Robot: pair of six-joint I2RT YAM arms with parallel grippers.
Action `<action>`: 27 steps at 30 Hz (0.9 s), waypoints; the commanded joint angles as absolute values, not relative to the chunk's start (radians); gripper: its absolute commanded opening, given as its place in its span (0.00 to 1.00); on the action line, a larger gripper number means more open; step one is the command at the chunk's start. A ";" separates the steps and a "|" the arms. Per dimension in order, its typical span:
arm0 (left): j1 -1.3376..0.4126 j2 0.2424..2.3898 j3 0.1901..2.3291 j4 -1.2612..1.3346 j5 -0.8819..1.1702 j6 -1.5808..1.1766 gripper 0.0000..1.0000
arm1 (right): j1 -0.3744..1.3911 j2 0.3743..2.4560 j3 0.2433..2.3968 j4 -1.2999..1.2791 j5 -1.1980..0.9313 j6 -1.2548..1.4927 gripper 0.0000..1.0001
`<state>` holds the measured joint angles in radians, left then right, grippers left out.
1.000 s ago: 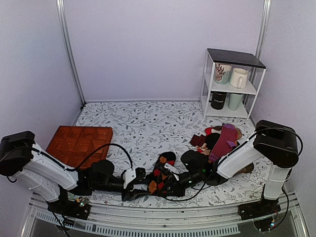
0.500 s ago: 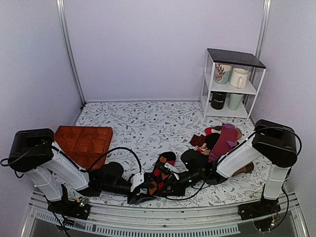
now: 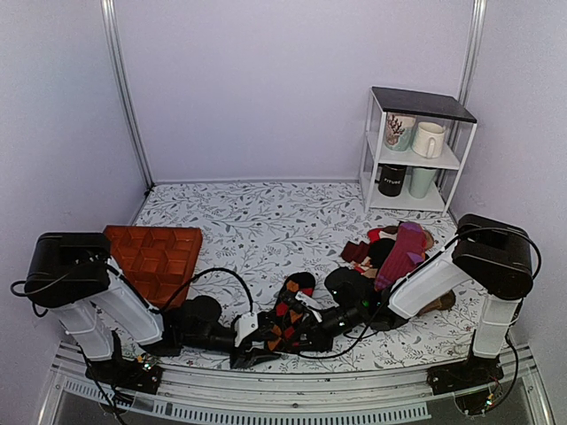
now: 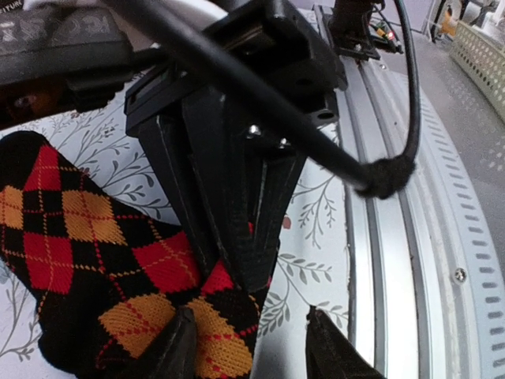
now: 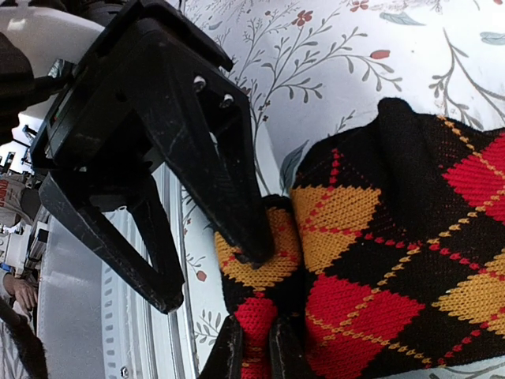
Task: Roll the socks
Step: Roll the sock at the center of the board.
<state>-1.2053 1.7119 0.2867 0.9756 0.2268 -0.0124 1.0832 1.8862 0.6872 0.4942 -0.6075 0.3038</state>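
- The argyle socks (image 3: 290,305) lie bunched on the flowered counter (image 3: 266,230) near its front edge, between the two arms.
- The right tool (image 5: 253,351) is pinched nearly closed on a fold at the socks' edge.
- The left tool (image 4: 254,347) stands partly open, one finger on the same fold and the other over bare counter, gripping nothing.
- A heap of other socks (image 3: 403,248) lies farther right.
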 commanded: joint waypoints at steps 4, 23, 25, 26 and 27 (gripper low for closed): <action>-1.237 1.691 0.225 1.000 0.147 -0.024 0.50 | 1.078 1.980 0.620 0.159 -0.546 0.315 0.03; -1.247 1.715 0.290 0.905 0.099 0.048 0.54 | 1.077 1.977 0.617 0.154 -0.544 0.316 0.03; -1.247 1.731 0.299 0.904 0.115 0.046 0.51 | 1.075 1.977 0.616 0.155 -0.546 0.316 0.03; -1.248 1.736 0.302 0.901 0.124 0.046 0.48 | 1.075 1.977 0.617 0.154 -0.547 0.316 0.03; -1.248 1.741 0.304 0.896 0.133 0.045 0.44 | 1.075 1.977 0.617 0.152 -0.546 0.317 0.03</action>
<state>-1.2312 1.7142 0.2810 0.9112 0.0891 0.0368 1.0790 1.8866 0.6884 0.4896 -0.6136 0.3038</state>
